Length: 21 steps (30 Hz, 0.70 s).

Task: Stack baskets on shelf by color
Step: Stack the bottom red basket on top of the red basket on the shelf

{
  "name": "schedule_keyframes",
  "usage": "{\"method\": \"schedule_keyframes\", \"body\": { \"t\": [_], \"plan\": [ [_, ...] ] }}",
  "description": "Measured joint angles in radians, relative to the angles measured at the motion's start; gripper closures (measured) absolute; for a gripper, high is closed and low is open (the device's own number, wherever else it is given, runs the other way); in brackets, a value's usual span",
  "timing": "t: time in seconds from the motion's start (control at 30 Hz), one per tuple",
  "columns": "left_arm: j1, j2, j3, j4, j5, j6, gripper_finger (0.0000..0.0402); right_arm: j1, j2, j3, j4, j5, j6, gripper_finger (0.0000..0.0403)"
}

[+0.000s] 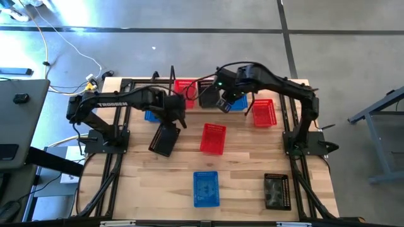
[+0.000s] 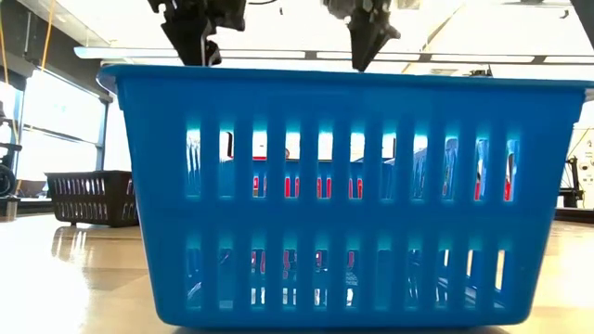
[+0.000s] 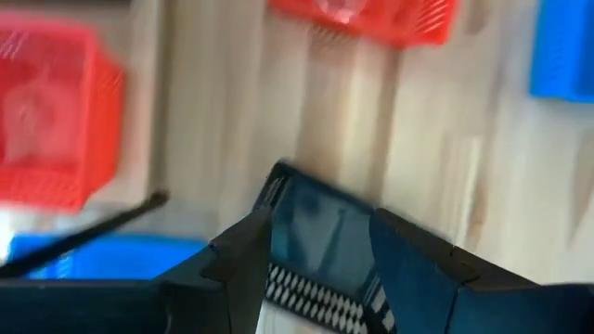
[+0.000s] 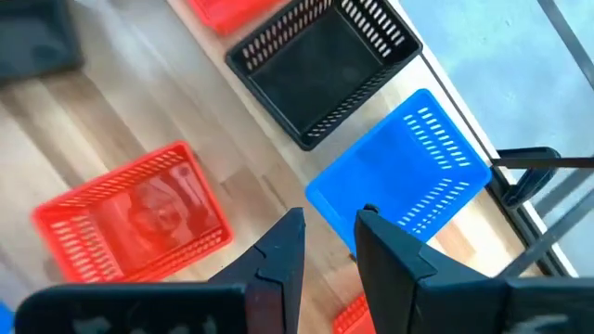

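The left gripper (image 3: 320, 260) is part open and empty above a black perforated plastic basket (image 1: 164, 139), which is lying on the large wooden tabletop (image 1: 246, 173), left of centre. The right gripper (image 4: 329, 241) is hanging with its fingers slightly apart and nothing between them, above a blue mesh basket (image 4: 401, 176) on the narrow light wood shelf (image 4: 520, 227) at the far edge. Beside that one, another black basket (image 4: 320, 65) and a red basket (image 1: 184, 86) are sitting on the same plank, probably one colour per spot.

Loose on the table are lying a red basket at centre (image 1: 213, 138), a red one far right (image 1: 264, 113), a blue one near centre (image 1: 206, 188) and a black one near right (image 1: 276, 191). A further blue basket (image 1: 152, 116) is mostly hidden under the left arm. From table height the near blue basket is blocking almost everything, so stack heights on the shelf are hard to judge.
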<state>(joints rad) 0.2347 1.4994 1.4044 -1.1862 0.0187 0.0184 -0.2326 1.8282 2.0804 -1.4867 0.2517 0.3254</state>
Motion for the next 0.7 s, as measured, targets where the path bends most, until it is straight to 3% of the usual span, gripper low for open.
{"method": "schedule_keyframes", "body": {
  "t": [0.7],
  "plan": [
    [-0.189, 0.051, 0.002, 0.422, -0.008, 0.023, 0.0227, 0.03, -0.201, 0.0, -0.014, 0.027, 0.009, 0.0318]
  ]
}}
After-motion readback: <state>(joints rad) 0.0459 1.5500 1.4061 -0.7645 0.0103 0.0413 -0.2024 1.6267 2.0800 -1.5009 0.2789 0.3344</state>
